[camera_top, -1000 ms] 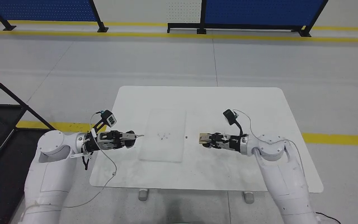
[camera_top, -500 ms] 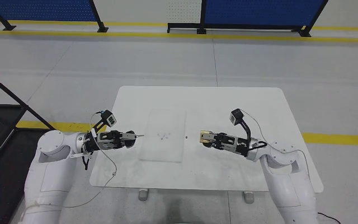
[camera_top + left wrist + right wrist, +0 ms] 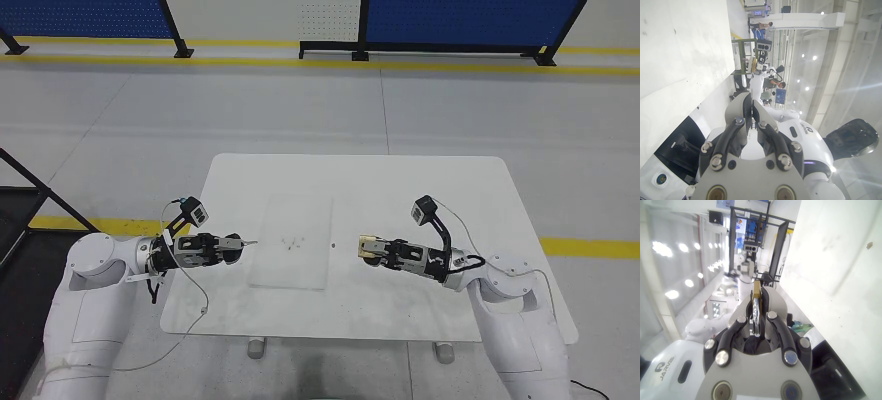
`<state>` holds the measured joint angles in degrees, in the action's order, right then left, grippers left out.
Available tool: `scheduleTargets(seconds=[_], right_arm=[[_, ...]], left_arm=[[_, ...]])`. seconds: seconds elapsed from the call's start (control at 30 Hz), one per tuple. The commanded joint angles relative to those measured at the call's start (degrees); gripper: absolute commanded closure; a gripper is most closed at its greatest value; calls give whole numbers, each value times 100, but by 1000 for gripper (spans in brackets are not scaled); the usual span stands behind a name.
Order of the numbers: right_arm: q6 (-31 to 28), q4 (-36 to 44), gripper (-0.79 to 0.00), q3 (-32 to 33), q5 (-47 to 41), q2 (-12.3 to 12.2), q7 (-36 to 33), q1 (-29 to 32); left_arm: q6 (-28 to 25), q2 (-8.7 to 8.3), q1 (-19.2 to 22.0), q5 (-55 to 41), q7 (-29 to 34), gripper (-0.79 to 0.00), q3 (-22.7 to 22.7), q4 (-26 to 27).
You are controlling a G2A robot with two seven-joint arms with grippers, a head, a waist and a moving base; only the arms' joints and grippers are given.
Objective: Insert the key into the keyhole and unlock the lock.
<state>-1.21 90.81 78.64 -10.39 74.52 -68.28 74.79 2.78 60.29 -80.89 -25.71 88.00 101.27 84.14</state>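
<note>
Over the table's left side my left gripper [image 3: 236,242] is shut on the key [image 3: 248,242], whose thin blade points toward the other arm. In the left wrist view the key [image 3: 752,100] shows edge-on between the closed fingers [image 3: 738,106]. My right gripper [image 3: 372,247] hovers right of centre, shut on the brass lock [image 3: 365,244]. The right wrist view has the lock [image 3: 756,291] clamped between the pads, its silver shackle [image 3: 755,315] back toward the palm. Key tip and lock face each other, apart, with a wide gap between them. From the left wrist the lock [image 3: 753,65] appears far off.
A thin white mat [image 3: 292,262] lies on the white table [image 3: 420,180] under the gap between the grippers. A black frame [image 3: 20,200] stands off the table's left side. Blue barriers stand far behind.
The right arm's wrist has turned and its elbow swung outward, while the lock rose and shifted a little sideways. The left arm and key have not moved.
</note>
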Motion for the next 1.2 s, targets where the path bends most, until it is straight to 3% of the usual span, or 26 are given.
scheduleTargets(seconds=[0.0, 0.43, 0.77, 1.17], right_arm=[[0, 0, 0, 0, 0, 0, 0, 0], [-239, -225, 0, -156, -394, -40, 347, 143], [-364, -367, 0, -500, -448, -49, 548, -2], [-390, -345, 0, -684, -420, -122, 366, -53]], left_arm=[[-35, 6, -21, 3, -131, 0, -19, 6], [-662, 169, -127, -657, -977, 0, -1131, 235], [-910, 252, 145, -688, -1197, 0, -1901, 64], [-1036, 285, 521, -514, -1343, 0, -2378, -142]])
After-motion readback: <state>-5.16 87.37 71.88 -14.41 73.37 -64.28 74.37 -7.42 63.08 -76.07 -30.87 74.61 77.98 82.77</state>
